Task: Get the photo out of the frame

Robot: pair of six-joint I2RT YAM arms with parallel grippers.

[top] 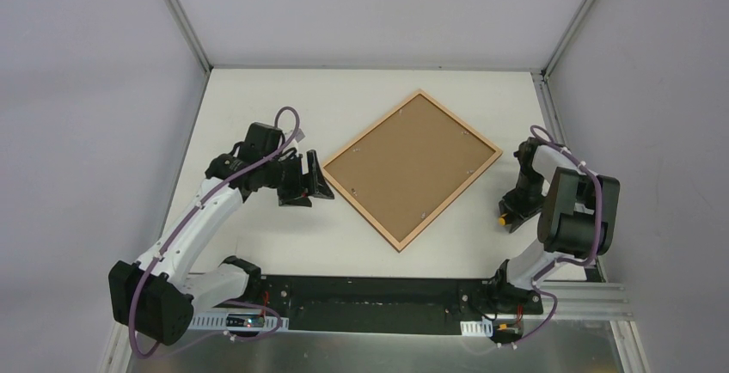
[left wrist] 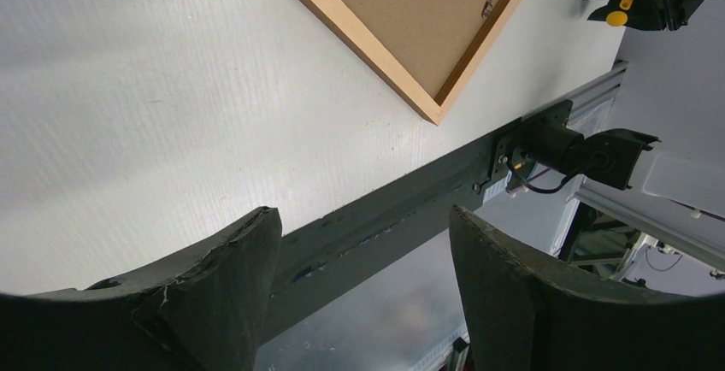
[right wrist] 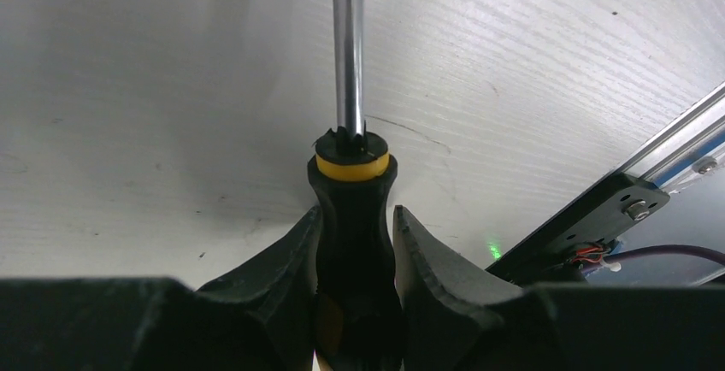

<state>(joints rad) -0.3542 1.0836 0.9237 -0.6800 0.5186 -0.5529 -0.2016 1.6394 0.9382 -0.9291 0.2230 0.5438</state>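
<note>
Seen from above, a white table (top: 258, 107) carries 1 thin orange-brown wooden frame (top: 413, 167). It lies flat, turned so its corners point like a diamond. Its brown back faces up, so the photo cannot be seen; it is judged to sit underneath, face down, not yet taken out. Small metal tabs (top: 424, 214) show along the inner edge of the back, and they probably hold it shut.

The left gripper (top: 309, 186) sits raised just beside the frame's left corner, apart from it. Its 2 fingers (left wrist: 231, 260) are spread wide with nothing between them. The left wrist view looks past those fingers at the frame's near corner (left wrist: 436, 110) and 1 tab (left wrist: 488, 3). This placement suggests the arm is waiting to steady or lift the frame.

The right gripper (top: 511, 214) is well to the right of the frame, near the table's right edge. Its fingers are closed tight around the black handle of a screwdriver (right wrist: 352, 183), just below a yellow ring. The steel shaft (right wrist: 347, 46) runs crosswise to the gripper, over bare table. The tip is out of view. Holding the handle crosswise to the wrist probably lets the arm aim the blade at a tab and push it aside.

No tab looks touched yet; judged from this, the opening work has barely begun.
</note>
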